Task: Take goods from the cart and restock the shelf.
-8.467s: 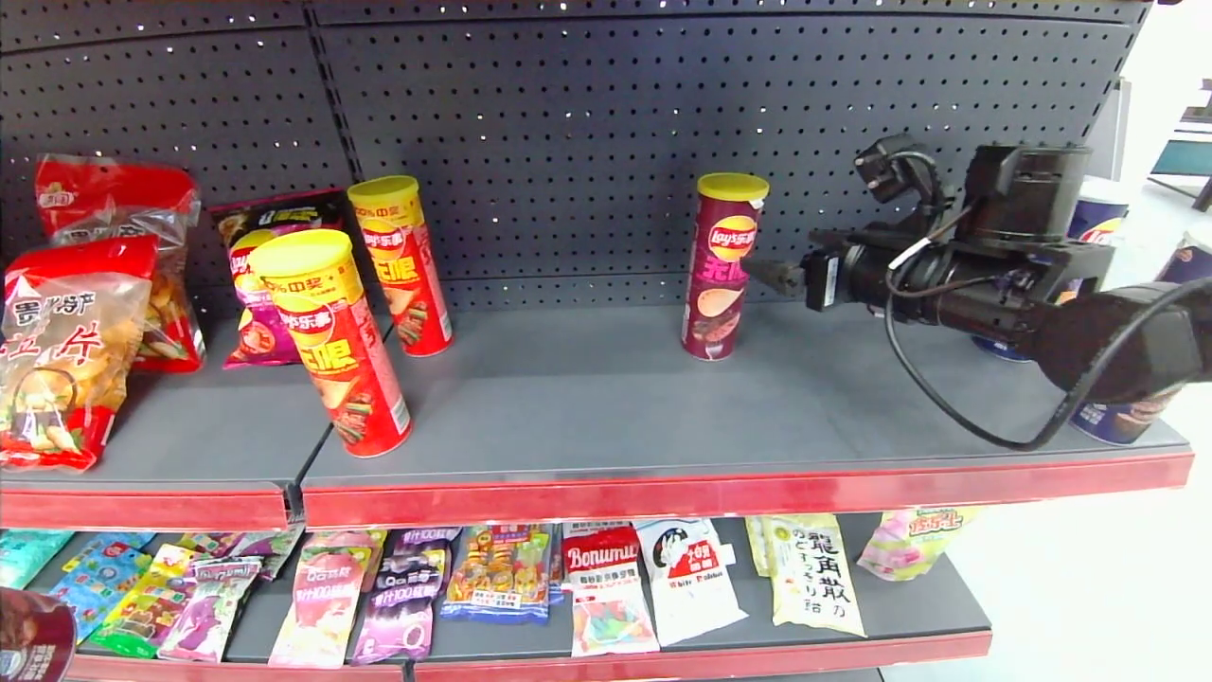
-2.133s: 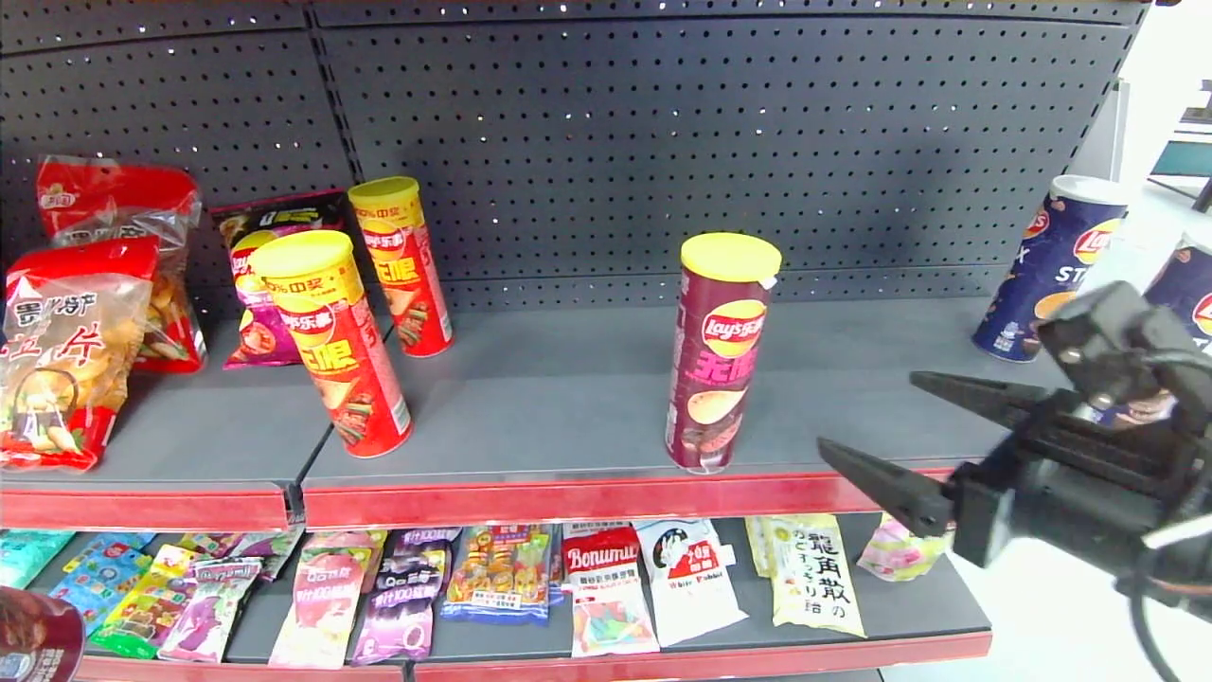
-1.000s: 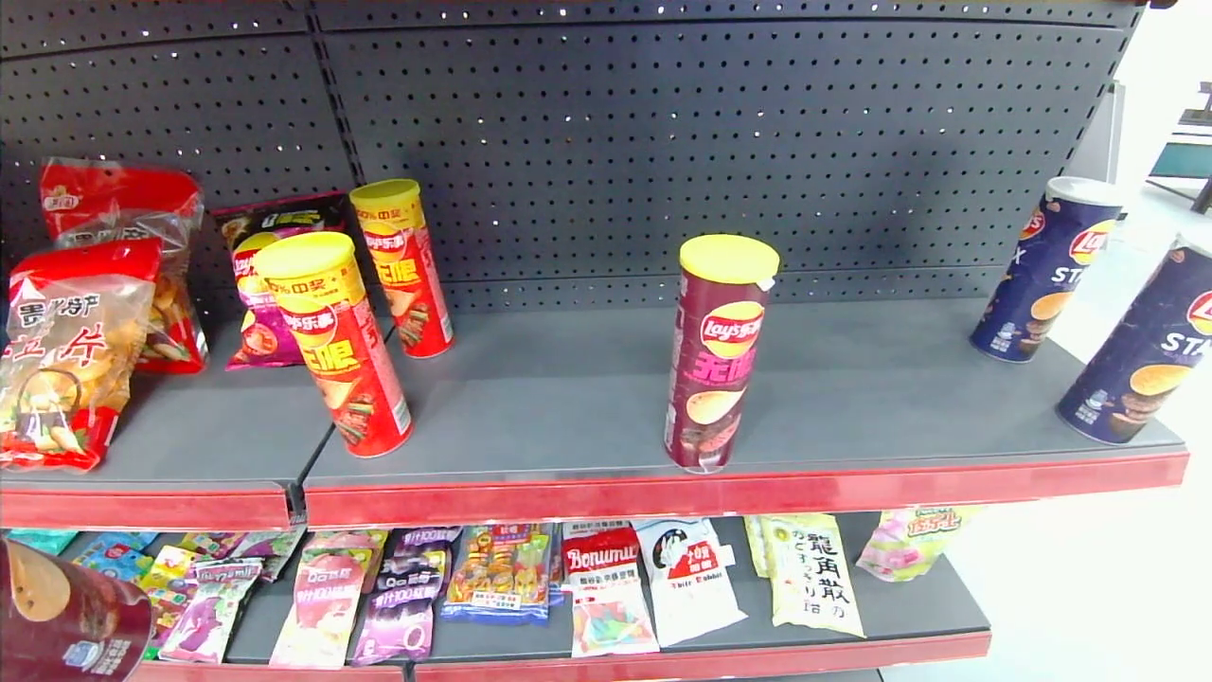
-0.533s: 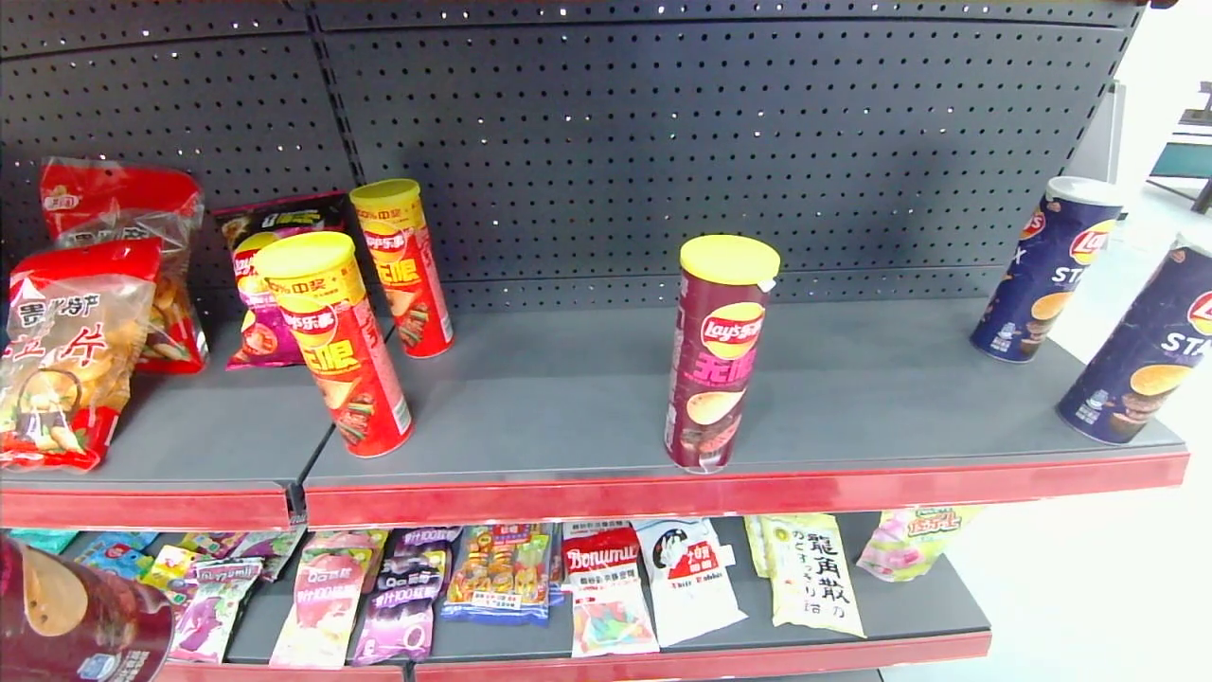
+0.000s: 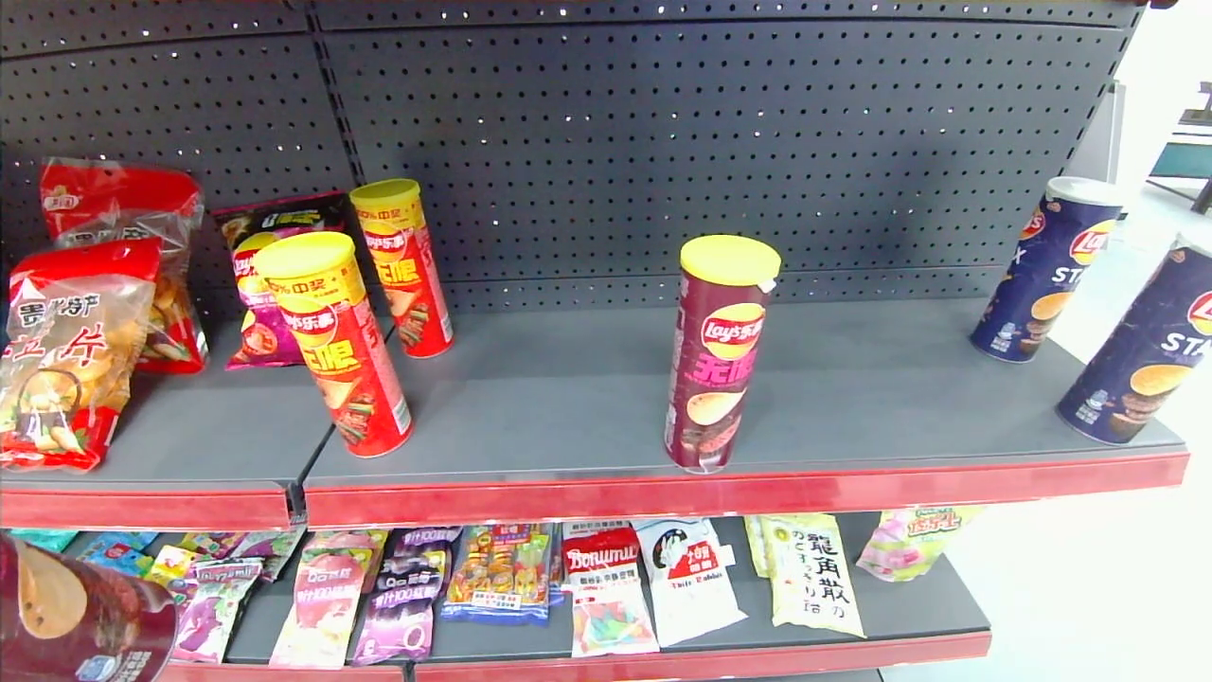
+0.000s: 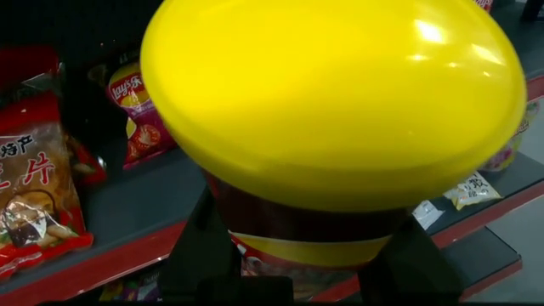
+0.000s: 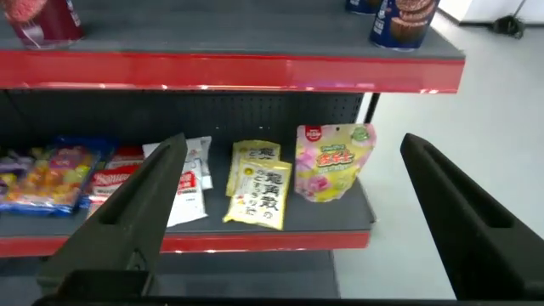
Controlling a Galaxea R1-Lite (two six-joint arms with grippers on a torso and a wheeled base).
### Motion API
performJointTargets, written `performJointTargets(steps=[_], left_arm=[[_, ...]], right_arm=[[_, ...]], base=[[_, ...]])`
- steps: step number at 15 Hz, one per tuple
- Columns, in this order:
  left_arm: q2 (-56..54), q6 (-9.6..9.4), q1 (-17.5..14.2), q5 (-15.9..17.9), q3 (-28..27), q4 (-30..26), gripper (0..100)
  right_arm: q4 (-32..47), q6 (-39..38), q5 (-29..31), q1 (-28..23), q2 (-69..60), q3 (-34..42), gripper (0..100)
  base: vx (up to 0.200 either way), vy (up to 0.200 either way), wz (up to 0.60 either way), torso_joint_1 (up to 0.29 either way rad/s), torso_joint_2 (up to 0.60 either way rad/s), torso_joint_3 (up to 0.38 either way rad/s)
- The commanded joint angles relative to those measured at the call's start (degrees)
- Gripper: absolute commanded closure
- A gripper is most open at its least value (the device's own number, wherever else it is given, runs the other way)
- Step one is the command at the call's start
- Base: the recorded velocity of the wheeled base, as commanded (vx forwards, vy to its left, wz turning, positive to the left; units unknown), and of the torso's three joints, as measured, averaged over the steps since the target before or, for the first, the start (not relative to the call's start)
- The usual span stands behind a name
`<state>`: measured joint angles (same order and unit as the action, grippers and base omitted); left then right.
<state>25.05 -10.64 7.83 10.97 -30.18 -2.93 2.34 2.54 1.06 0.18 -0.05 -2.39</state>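
My left gripper is shut on a maroon chip can with a yellow lid, its dark fingers pressing on both sides of the body. In the head view this held can shows at the lower left, below the upper shelf. Another maroon can stands upright near that shelf's front edge. My right gripper hangs open with nothing between its fingers, lower than the upper shelf and facing the bottom shelf's snack packets.
Two red cans and chip bags occupy the shelf's left part. Two blue cans stand at its right end. Free shelf surface lies on either side of the standing maroon can. Small packets line the lower shelf.
The held can has edged up and right at the lower left of the head view. Earlier, the right gripper set the other maroon can at the shelf front, opened and withdrew.
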Motion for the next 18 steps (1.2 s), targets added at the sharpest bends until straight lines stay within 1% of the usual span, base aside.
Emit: performJointTargets(steps=[1,7,15,18], left_arm=[[0.09,0.01,0.0,0.01,0.13,0.03,100],[0.17,0.18,0.0,0.01,0.13,0.03,100],[0.44,0.18,0.0,0.01,-0.05,0.03,100],[0.61,0.71,0.0,0.28,-0.05,0.11,100]], right_arm=[[0.03,0.28,-0.01,-0.01,0.05,0.02,0],[0.03,0.89,-0.01,-0.01,0.05,0.02,0],[0.03,1.07,-0.01,-0.01,0.05,0.02,0],[0.03,1.07,-0.01,0.08,0.05,0.02,0]], base=[[0.0,0.0,0.0,0.0,0.0,0.0],[0.0,0.0,0.0,0.0,0.0,0.0],[0.0,0.0,-0.6,0.006,0.0,0.001],[0.0,0.0,0.0,0.0,0.0,0.0]])
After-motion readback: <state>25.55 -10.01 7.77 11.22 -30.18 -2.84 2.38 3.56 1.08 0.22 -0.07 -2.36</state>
